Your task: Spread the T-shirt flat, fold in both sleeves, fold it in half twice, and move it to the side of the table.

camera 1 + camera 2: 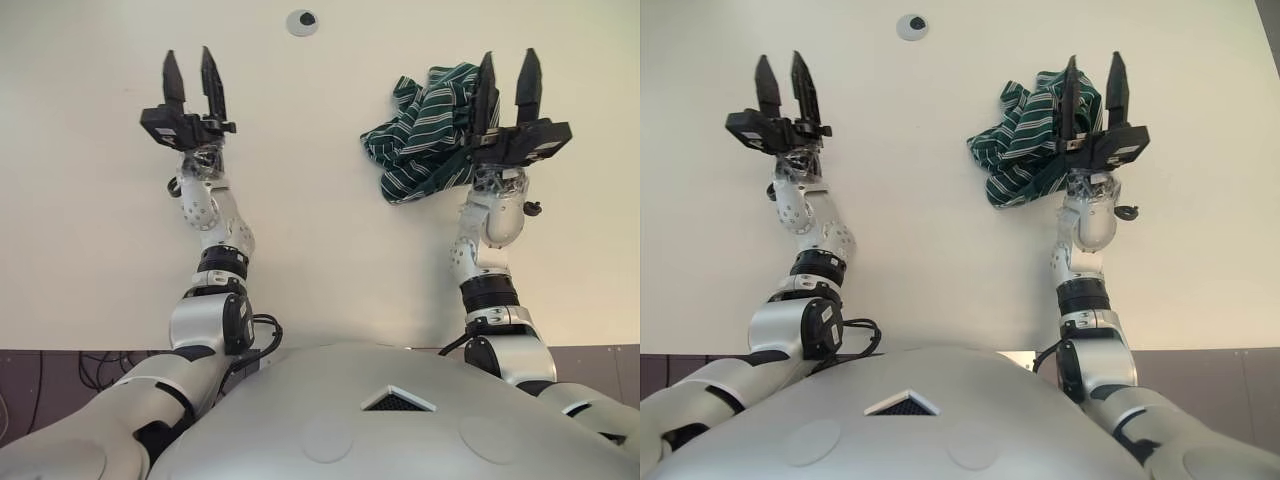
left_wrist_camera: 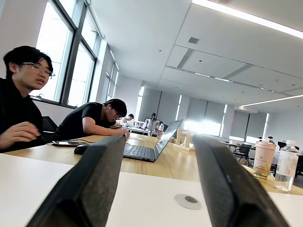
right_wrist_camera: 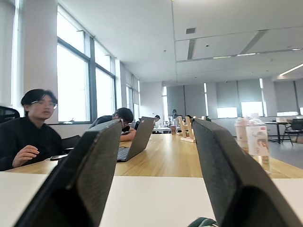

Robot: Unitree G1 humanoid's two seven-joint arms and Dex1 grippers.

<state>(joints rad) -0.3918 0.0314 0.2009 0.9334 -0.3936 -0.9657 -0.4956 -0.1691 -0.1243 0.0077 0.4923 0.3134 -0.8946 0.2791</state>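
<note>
Both jaws stand parted and empty. The left gripper point(image 1: 190, 78) hovers upper left. The right gripper point(image 1: 507, 85) hangs over the crumpled striped T-shirt point(image 1: 420, 135), upper right on the table point(image 1: 320, 220). Spreading looks not yet begun; next, likely pinching an edge.

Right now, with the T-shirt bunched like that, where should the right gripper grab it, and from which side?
Probably the loose flap at the near edge of the T-shirt, approached from above on the robot's side. The shirt is a crumpled heap, and that flap sticks out of the bunch, so the open right gripper could likely pinch it cleanly.
</note>
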